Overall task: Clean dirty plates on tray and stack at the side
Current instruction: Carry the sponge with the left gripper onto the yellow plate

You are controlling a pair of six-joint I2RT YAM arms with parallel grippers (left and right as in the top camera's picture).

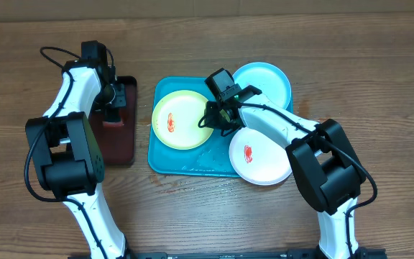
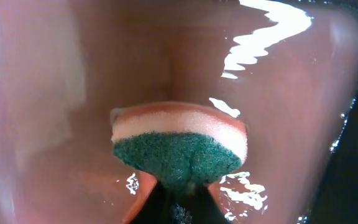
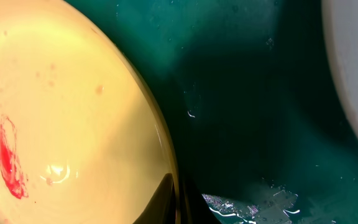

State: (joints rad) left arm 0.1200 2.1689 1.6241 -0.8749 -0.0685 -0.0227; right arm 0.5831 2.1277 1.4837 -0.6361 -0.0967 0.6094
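barely started tbh: the sponge [image 2: 179, 146] is pinched in the clenched left pincer [image 1: 112, 101] over the black tray [image 1: 119, 144], the yellow plate [image 1: 182, 119] is clamped at its rim by the right pincer [image 1: 218, 115], and it, the white plate [image 1: 261, 155] and the cyan plate [image 1: 266, 83] are all sat on the tray [image 1: 185, 164], nothing wiped or stacked yet.

A brown wood-grain table [image 1: 379, 65] is seen, on which a small black rectangular tray with a dark-red inside [image 1: 121, 144] is laid at the left and a large turquoise plastic tray with rounded corners [image 1: 185, 162] near the middle, the two set apart.
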